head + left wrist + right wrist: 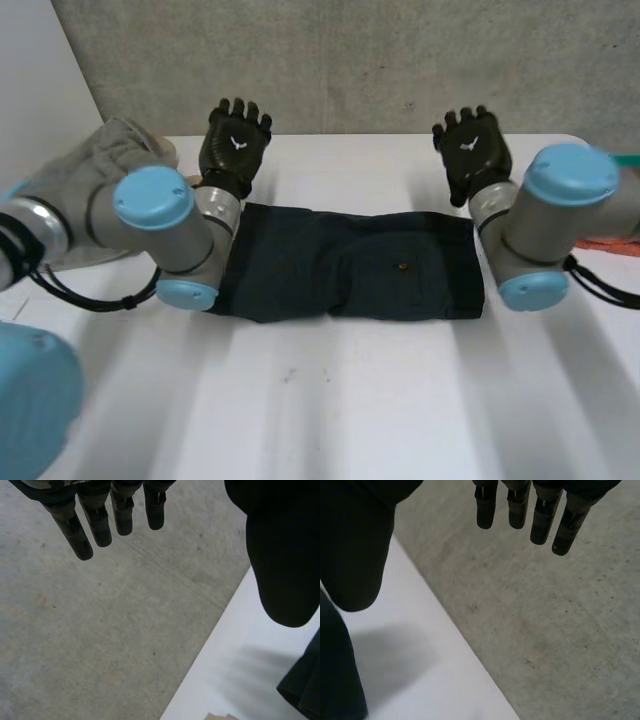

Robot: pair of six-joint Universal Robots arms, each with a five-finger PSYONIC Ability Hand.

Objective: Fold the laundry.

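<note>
A dark navy garment (355, 265), folded into a long band with a small button on a pocket, lies flat across the middle of the white table (330, 400). My left hand (235, 143) is raised above the band's far left end, fingers straight and spread, holding nothing. Above the far right end my right hand (474, 150) stands the same way, open and empty. In the left wrist view the straight fingers (82, 530) point at the grey wall, with a corner of the garment (306, 685) beside the thumb. The right wrist view has the fingers (517, 507) straight too, the garment's edge (335, 670) under the thumb.
A heap of beige laundry (105, 165) sits at the table's far left, behind my left arm. Some orange and green cloth (612, 240) lies at the right edge. A grey concrete wall (380, 60) rises just past the table's far edge.
</note>
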